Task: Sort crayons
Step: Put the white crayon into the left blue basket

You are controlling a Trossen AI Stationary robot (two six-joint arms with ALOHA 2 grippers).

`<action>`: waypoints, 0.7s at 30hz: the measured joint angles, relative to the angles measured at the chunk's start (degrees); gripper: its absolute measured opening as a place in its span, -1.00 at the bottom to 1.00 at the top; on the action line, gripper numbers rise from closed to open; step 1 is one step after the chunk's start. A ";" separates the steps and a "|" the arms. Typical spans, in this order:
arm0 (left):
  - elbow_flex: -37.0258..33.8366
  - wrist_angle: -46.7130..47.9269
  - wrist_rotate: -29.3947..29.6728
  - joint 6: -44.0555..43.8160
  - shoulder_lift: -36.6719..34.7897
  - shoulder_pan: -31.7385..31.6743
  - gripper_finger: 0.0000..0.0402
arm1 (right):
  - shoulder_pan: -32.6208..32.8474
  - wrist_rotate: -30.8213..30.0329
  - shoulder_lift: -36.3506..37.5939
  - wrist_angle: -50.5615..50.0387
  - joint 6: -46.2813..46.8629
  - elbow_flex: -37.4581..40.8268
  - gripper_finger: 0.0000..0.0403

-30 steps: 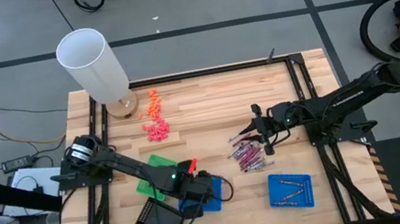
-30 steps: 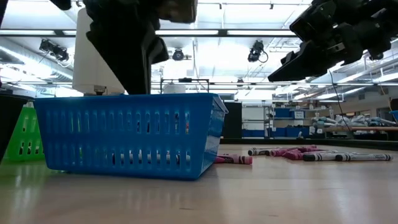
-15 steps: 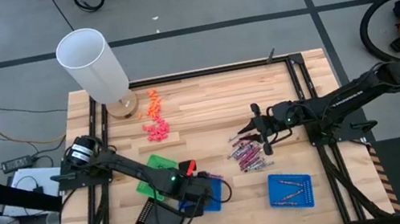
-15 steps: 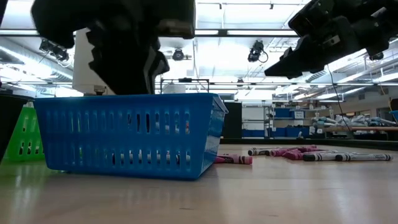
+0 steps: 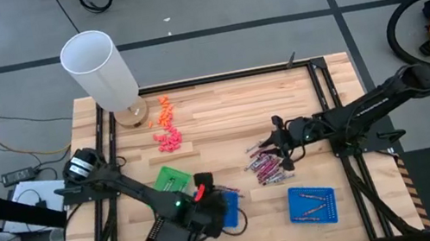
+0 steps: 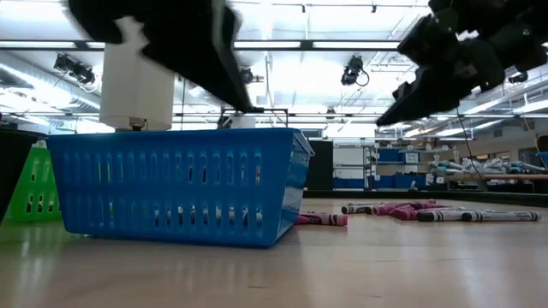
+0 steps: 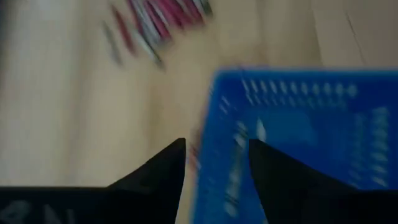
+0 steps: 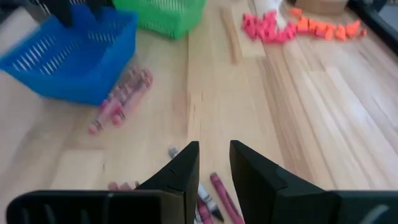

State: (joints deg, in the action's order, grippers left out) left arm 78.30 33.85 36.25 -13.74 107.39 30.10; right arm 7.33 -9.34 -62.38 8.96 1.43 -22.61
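Bench [image 5: 222, 110] carries a tall white cylinder [image 5: 99, 68] far left, with green [image 5: 172, 180], black [image 5: 170, 236] and two blue trays along the near side. Left tool [image 5: 201, 194] sits over the near-centre blue tray [image 5: 228, 210], fingers apart, nothing between them. Right tool [image 5: 278, 140] hovers just right of the crayons [image 5: 263, 167], fingers a little apart, empty. Crayon heap lies right of centre, long axes mostly slanting near-left to far-right. Right arm is judged the nearer one; the heap lies just near-left of its tool.
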 joint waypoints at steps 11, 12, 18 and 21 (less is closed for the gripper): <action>1.46 -26.90 -1.78 27.91 0.00 -7.13 -0.22 | 0.79 -1.78 -4.76 -1.45 5.14 -3.15 -0.50; 2.47 -26.97 -3.24 28.58 0.00 -7.86 -0.22 | 0.79 -1.78 -4.89 -3.81 6.24 -4.72 -0.50; 7.34 -25.74 -9.06 25.01 -0.02 -10.09 -0.23 | 0.79 -1.99 -6.45 -20.58 14.42 -13.15 -0.50; 7.50 -25.02 -9.15 22.19 -0.02 -9.96 -0.23 | 1.07 -0.44 -7.74 -23.40 16.40 -14.80 -0.50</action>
State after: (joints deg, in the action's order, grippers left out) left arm 85.80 8.84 27.09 8.45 107.37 20.14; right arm 8.39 -9.78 -70.12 -14.44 17.83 -37.41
